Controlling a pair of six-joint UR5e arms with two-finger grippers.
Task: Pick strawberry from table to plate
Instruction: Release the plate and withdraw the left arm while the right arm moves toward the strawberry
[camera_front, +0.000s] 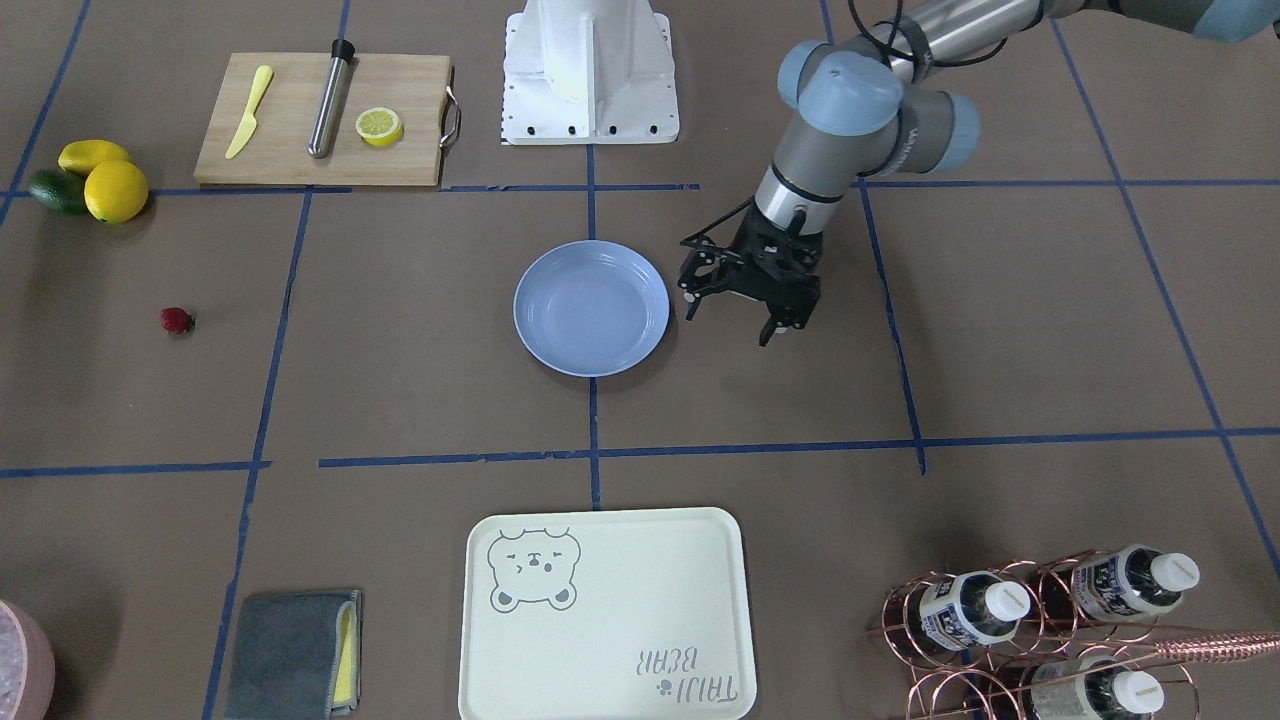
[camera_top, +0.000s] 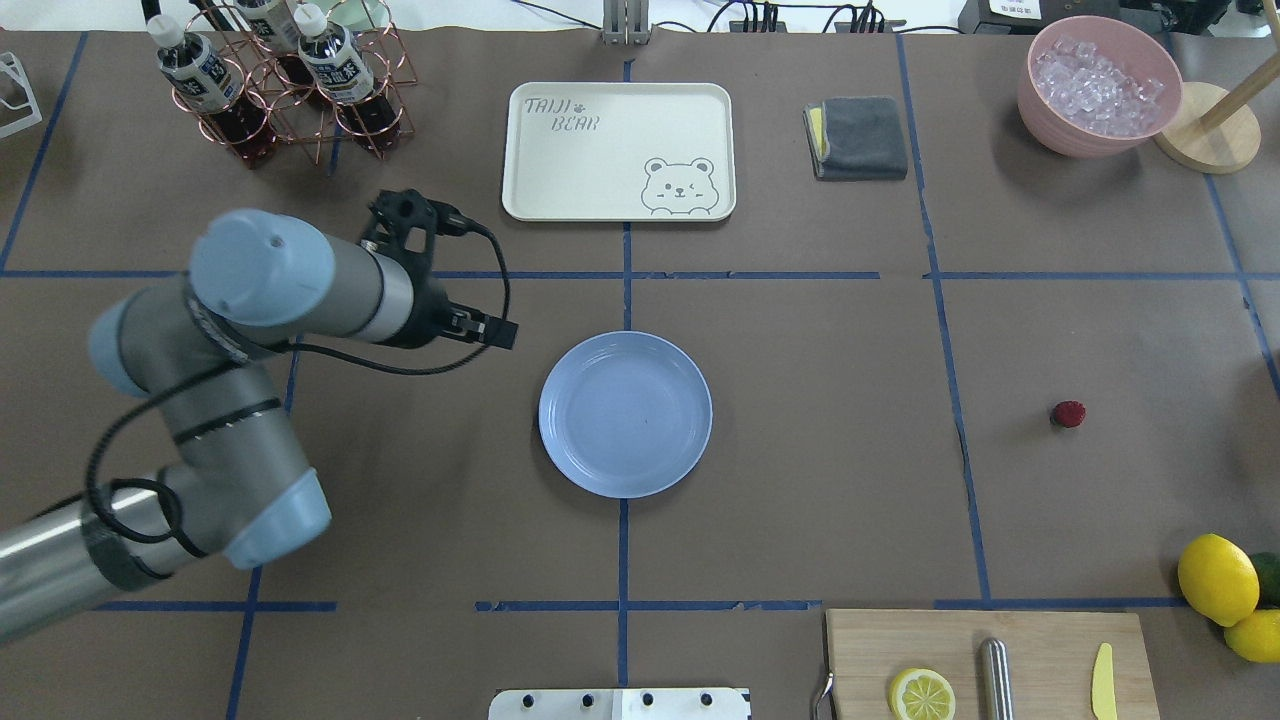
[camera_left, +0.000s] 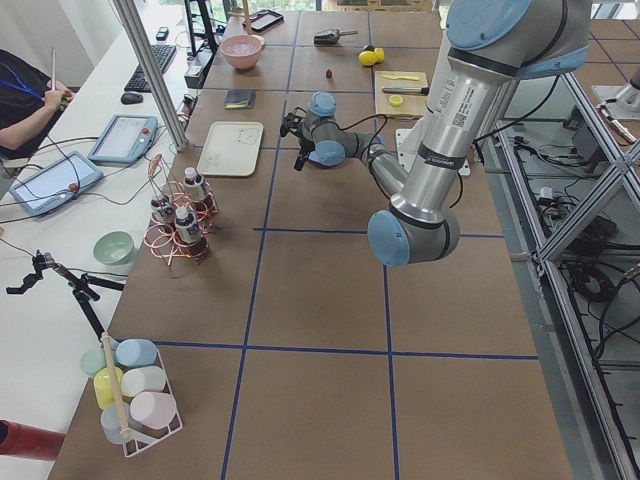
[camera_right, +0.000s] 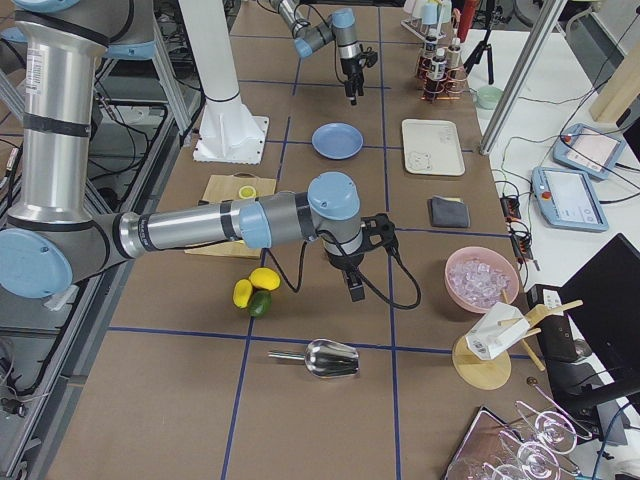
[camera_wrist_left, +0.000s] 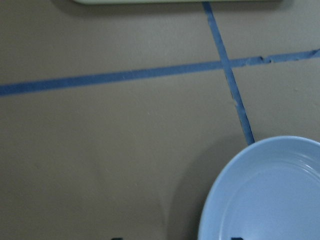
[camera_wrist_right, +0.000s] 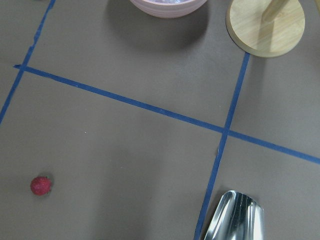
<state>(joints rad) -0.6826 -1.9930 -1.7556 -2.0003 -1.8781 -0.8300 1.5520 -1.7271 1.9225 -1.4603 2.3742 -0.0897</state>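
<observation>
The strawberry lies on the bare surface, well apart from the left tool. The plate sits between them, just beside that tool. The left tool hangs released, holding nothing. The right tool looks the nearer; its wrist view shows the berry low and to the left. Whether the right tool is clenched I cannot tell. The berry is roundish: no long axis or pointing shows.

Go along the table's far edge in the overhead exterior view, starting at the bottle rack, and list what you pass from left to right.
bottle rack → cream bear tray → folded grey cloth → pink bowl of ice → round wooden base
</observation>
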